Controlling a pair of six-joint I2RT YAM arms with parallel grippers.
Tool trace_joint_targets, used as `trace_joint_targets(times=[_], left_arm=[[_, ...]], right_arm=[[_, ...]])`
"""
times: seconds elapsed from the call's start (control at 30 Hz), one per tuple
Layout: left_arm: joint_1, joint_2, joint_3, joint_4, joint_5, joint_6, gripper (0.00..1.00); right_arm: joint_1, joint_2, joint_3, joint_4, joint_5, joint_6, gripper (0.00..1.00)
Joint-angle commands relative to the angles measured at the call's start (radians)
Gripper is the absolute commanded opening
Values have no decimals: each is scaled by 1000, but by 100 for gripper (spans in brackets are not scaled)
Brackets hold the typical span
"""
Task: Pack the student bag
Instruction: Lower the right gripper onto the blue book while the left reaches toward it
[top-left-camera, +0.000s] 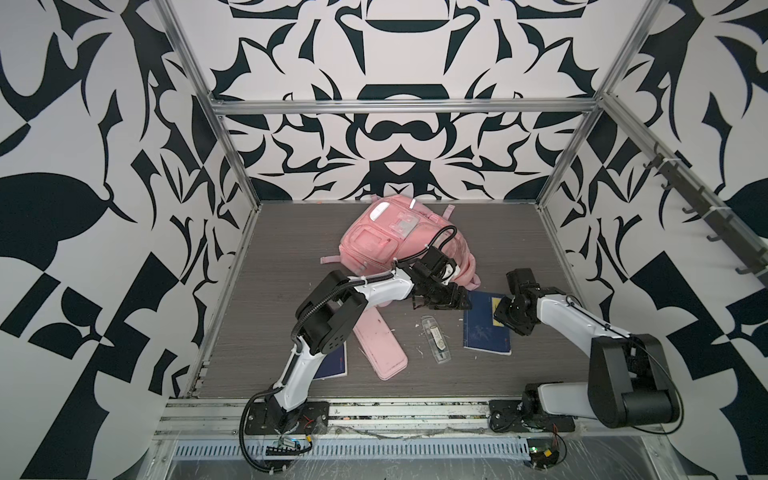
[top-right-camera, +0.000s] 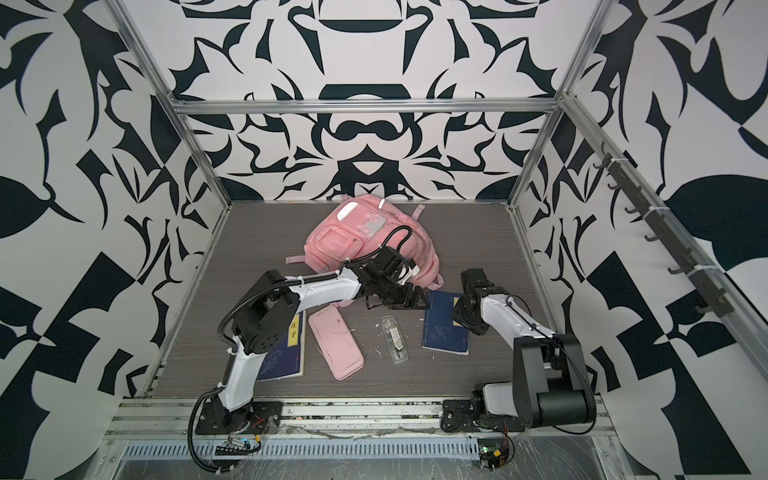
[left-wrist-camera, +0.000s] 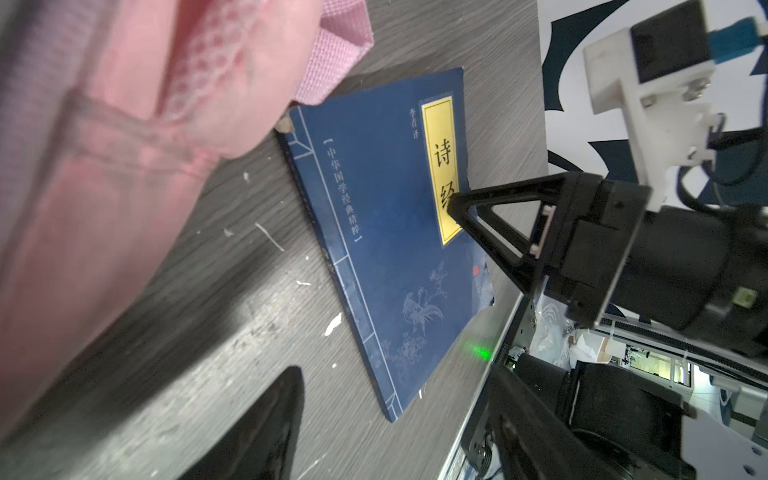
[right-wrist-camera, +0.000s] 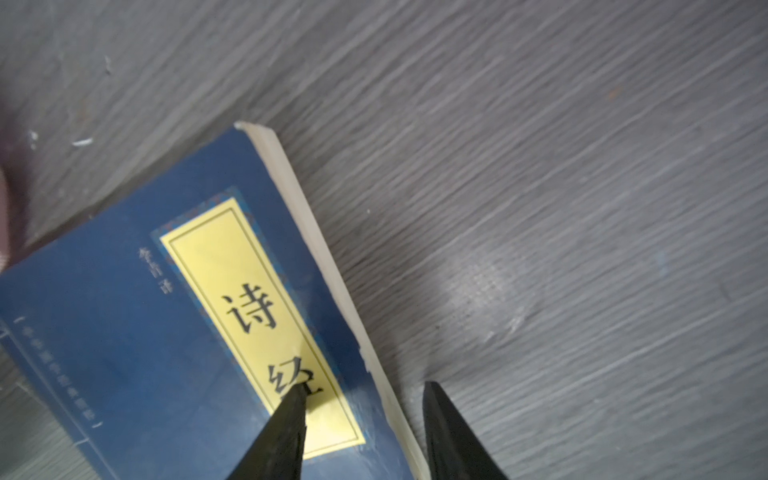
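Plainly, the coming move turns on the blue book (top-left-camera: 486, 334), which lies flat on the desk (top-left-camera: 270, 266) with its long axis running from the back wall toward the arm bases. The right claw (right-wrist-camera: 365, 386) straddles its open page edge with jaws partly apart. 1 fingertip (right-wrist-camera: 297, 399) sits on the yellow title label and the other is off the book, just beside the pages, so nothing is gripped yet. The student bag (top-left-camera: 386, 241) lies beyond the book, to this claw's left, its strap just beside the book's far corner. The left claw (top-left-camera: 446, 299) hovers there; its jaws are well apart.
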Motion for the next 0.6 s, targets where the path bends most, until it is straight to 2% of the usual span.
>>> trace_joint_targets(times=[0.0,0.2,0.57], left_arm=[[-6,42,41,-85,3,-7,72],[-13,88,84,-119,7,-10,71],[-20,172,156,-148,24,-59,67]], right_arm=[[-6,21,22,-7,5,-15,42],[-9,47,35,-6,-9,-26,28],[-8,58,25,-11,-34,-25,29]])
